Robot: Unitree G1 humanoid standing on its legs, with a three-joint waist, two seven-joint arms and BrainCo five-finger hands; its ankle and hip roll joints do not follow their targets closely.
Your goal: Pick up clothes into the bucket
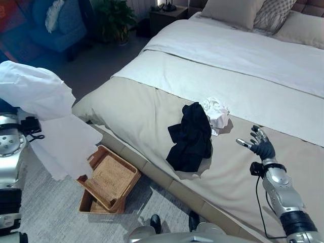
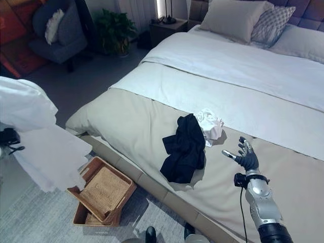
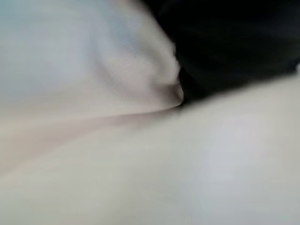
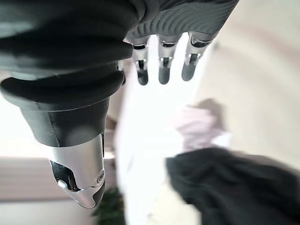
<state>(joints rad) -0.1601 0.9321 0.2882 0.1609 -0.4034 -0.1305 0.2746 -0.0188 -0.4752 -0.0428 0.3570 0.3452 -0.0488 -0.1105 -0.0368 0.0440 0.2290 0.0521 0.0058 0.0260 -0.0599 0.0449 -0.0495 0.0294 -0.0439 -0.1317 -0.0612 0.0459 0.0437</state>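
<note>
Two garments (image 1: 191, 136) lie on bed (image 1: 131, 111).

We note right hand (image 1: 261, 146): dark ribbed cover over back and wrist, silver fingers (image 4: 162, 70) with dark tips, silver thumb (image 4: 77, 173) with small round screw head near tip. Right forearm (image 1: 283, 195): silver-grey shell, black band at lower end. We record left arm (image 1: 9, 147): silver-grey, rounded joint housing.
</note>
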